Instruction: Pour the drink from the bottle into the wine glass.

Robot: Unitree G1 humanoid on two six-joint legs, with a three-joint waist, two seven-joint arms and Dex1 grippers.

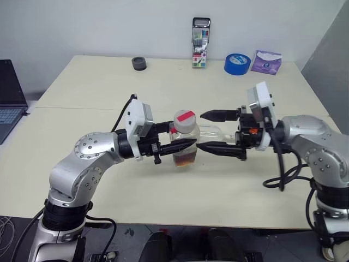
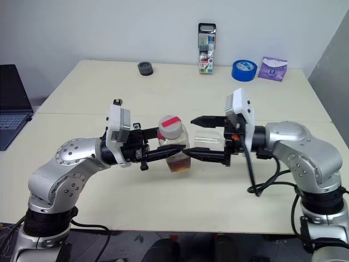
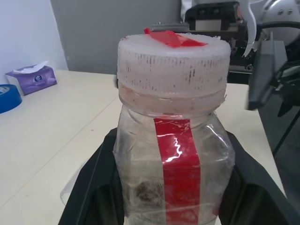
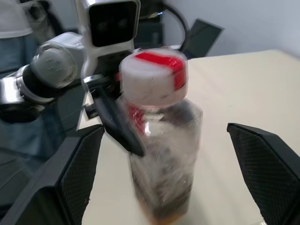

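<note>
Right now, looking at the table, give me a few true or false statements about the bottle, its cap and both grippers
1. The left gripper is shut on the bottle. True.
2. The right gripper is clamped on the cap. False: its fingers stand wide apart, clear of the cap.
3. The cap is off the bottle. False: it sits on the neck.
4. Dark drink lies at the bottom of the bottle. True.
5. A blue tape roll sits near the table's far edge. True.
</note>
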